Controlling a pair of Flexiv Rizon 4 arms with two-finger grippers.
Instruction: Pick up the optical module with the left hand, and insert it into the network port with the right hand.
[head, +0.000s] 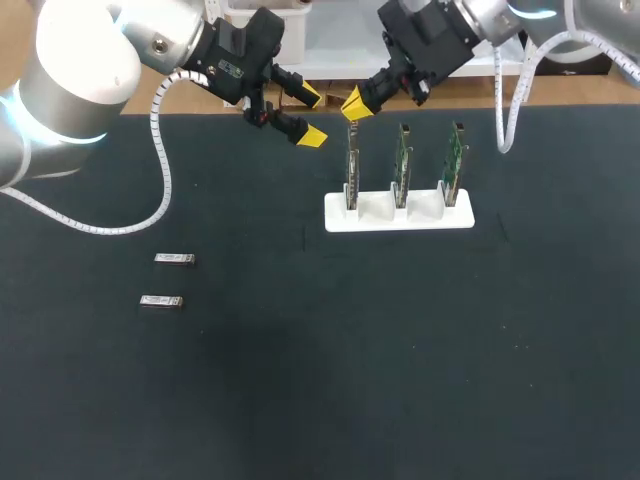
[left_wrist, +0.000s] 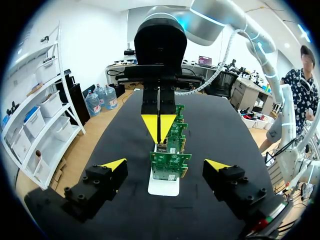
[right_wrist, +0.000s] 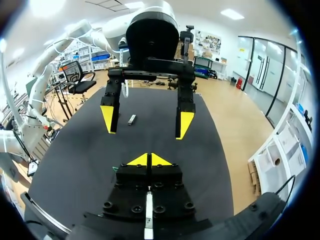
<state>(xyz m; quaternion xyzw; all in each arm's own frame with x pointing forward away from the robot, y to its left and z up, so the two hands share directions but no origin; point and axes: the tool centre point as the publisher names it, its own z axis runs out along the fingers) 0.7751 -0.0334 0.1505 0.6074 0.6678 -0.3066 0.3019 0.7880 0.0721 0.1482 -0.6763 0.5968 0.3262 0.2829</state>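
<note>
Two small silver optical modules (head: 174, 259) (head: 161, 300) lie on the black table at the left, far from both grippers. One module (right_wrist: 131, 119) shows in the right wrist view, beyond my left gripper. Three green port boards (head: 402, 160) stand upright in a white holder (head: 400, 218). My left gripper (head: 311, 116) hangs open and empty above the table's back edge, left of the boards, facing them end-on (left_wrist: 170, 162). My right gripper (head: 357, 103) is shut with nothing in it, just above the leftmost board (head: 352, 165). The two grippers face each other.
The white holder (left_wrist: 163, 186) sits right of the table's middle, ahead of my left gripper (left_wrist: 165, 165). Black tabletop stretches in front of the holder and around the modules. My left arm's white cable loops down over the table's left rear.
</note>
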